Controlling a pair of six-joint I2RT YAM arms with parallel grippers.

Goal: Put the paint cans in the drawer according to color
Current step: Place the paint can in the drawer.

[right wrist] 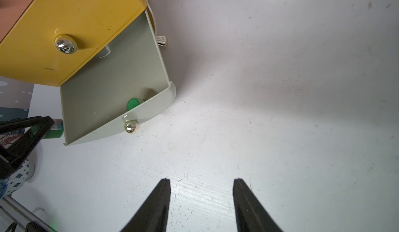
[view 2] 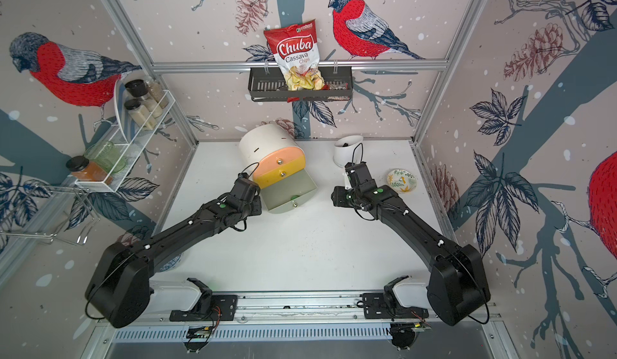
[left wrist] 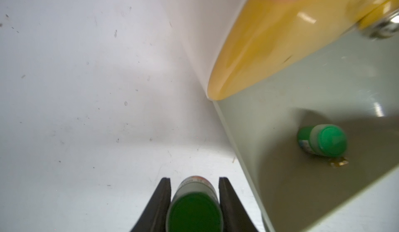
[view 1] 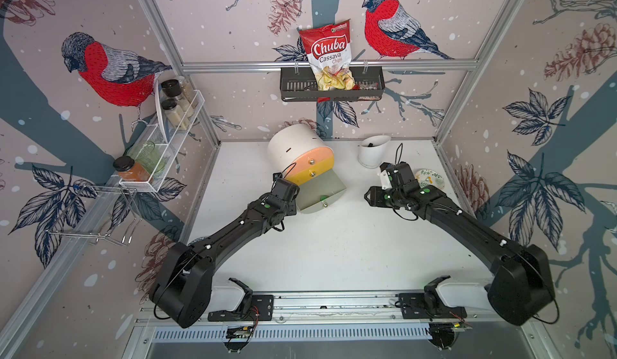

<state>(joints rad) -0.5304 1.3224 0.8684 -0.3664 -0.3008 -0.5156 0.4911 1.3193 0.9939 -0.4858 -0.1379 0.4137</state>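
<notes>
White surface (view 1: 334,247), bird-print walls (view 1: 233,23) around it. 1 green-lidded paint can (left wrist: 194,207) is clamped in the left gripper (left wrist: 194,179), its long axis along the fingers and its lid toward the wrist. Just to that gripper's right, over a low side wall, lies the open grey-green drawer (left wrist: 280,103), with a 2nd green can (left wrist: 321,140) standing upright inside. Right gripper (right wrist: 201,180) hangs farther off, jaws apart, empty. The held can's label is too blurred to read. A bag (view 1: 329,50) beyond reads "Chuba Cassava Chips".
</notes>
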